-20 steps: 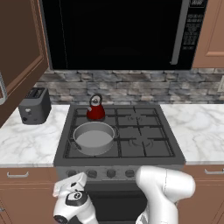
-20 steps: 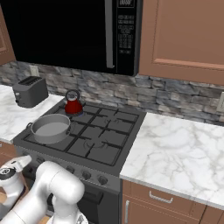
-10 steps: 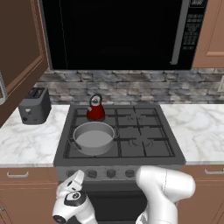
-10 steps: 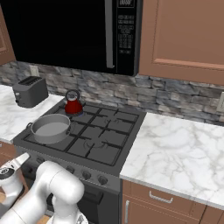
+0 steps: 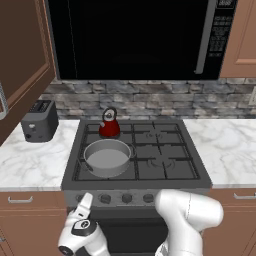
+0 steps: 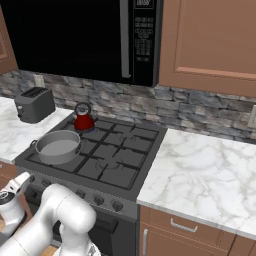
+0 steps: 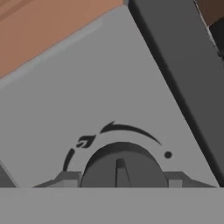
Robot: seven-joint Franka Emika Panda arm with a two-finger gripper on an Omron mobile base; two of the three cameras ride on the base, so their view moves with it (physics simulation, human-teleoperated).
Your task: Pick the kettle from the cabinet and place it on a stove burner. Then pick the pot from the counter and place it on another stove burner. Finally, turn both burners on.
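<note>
Knob [image 7: 120, 168] at far left of stove front panel, framed between fingertips [image 7: 68, 178], jaws closed on it, already turning it. Kettle [image 5: 109, 125] on back-left burner, pot [image 5: 107, 157] on front-left burner [image 5: 106, 162] just ahead of it. Gripper [image 5: 85, 204] low before panel, left of stove centre. Risk: slipping off round knob, or turning knob of an unused burner. Toaster [image 5: 38, 121] on counter [image 5: 31, 162] left of stove, well clear. Nothing blocking knob.

The red kettle [image 5: 109, 126] stands upright on the back-left burner, the grey pot [image 5: 107, 157] just before it.
</note>
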